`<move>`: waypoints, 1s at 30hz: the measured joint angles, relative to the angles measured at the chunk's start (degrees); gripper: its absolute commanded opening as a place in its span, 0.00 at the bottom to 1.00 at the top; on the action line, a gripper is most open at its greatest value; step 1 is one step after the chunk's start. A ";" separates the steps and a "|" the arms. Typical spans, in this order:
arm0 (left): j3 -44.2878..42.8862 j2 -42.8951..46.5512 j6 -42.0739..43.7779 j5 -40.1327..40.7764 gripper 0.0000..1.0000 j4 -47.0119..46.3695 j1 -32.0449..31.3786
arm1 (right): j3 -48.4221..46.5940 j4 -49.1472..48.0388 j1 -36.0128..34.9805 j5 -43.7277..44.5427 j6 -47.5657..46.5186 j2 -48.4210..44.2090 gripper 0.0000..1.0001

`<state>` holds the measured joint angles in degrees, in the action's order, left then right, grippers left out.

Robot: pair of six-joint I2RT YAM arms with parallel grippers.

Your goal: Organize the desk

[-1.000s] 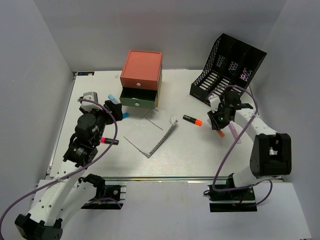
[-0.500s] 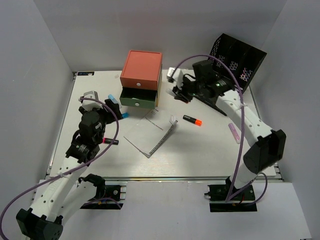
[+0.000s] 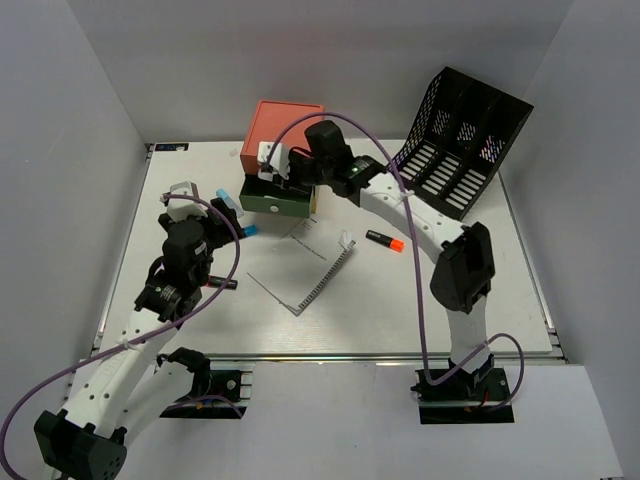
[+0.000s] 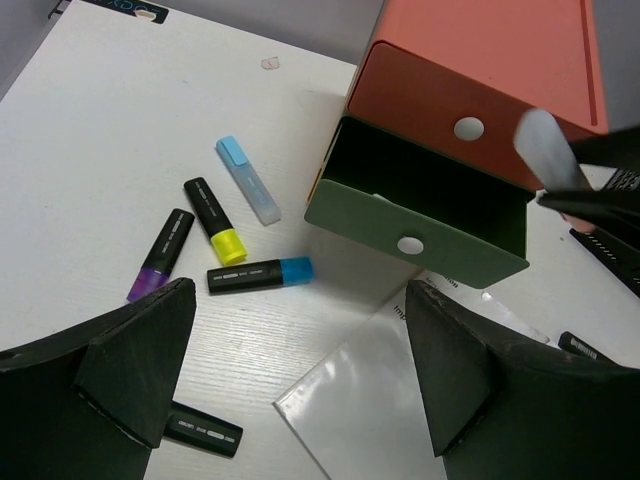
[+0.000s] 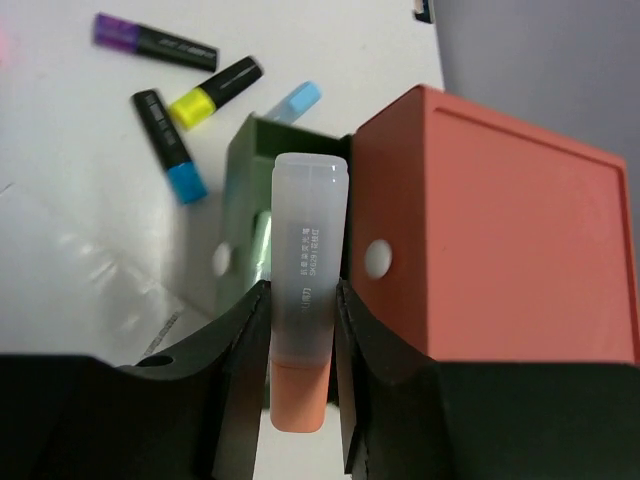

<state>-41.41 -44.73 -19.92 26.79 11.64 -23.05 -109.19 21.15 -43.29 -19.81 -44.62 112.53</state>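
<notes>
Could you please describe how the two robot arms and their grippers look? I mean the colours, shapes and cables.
The left arm and the right arm both have white links joined by bulky black joint housings. A thin purple cable runs loosely along each arm. The left gripper and the right gripper have matte black, wedge-shaped jaws. No markings are readable on them.

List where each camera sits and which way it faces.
Top external: above and behind both arms, looking down on the desk; both show.
Left wrist: on the left gripper, facing the open green drawer; its spread fingers show.
Right wrist: on the right gripper, facing the same drawer, its fingers clamping an orange highlighter.
Both wrist views share that drawer.
</notes>
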 measured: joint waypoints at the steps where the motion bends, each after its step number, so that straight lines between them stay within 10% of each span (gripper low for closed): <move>1: 0.00 -0.07 0.00 0.00 0.95 0.02 -0.02 | -1.46 -0.94 -0.13 0.50 0.28 1.60 0.00; 9: 0.00 -0.15 0.00 -0.02 0.95 0.00 -0.02 | -5.77 -6.62 0.07 4.55 1.16 8.90 0.05; 22: 0.00 -0.17 -0.02 -0.24 0.95 0.00 0.00 | -5.77 -6.71 0.13 6.54 2.82 10.47 0.53; 27: 0.00 -0.17 -0.02 -0.24 0.95 0.00 0.00 | -5.77 -6.69 0.13 7.04 3.80 10.47 0.50; 30: 0.00 -0.17 -0.04 -0.24 0.92 0.00 0.00 | -5.33 -6.64 0.17 7.23 4.70 10.05 0.31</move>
<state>-41.41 -44.91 -19.97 26.55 11.64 -23.05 -114.52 14.50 -43.11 -12.58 -39.92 122.58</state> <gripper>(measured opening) 0.943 0.450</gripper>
